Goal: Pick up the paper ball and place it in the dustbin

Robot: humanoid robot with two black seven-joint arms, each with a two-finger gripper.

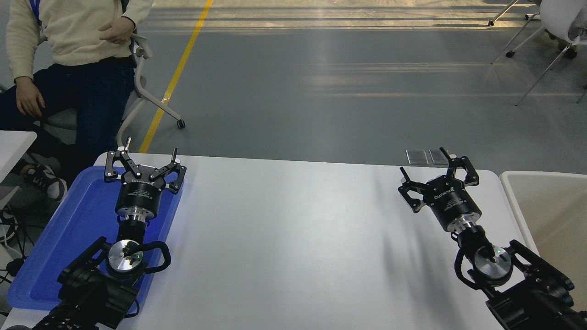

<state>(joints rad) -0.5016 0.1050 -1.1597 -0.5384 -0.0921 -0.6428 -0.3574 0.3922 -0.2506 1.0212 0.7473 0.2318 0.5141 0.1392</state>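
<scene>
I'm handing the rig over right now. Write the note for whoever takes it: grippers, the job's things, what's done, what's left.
Left gripper: open, empty, parked over the blue tray.
Right gripper: open, empty, above the table's far right, beside the dustbin.
Paper ball: not in view anywhere on the table or tray; the bin's inside is mostly out of frame, so I cannot tell whether it is in there.
Left: check the bin before calling it done.

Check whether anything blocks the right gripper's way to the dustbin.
Nothing visible does. The right gripper is over the table's far right part, jaws open and empty, and the dustbin is just to its right, with only bare table between them. No paper ball is in view.
</scene>
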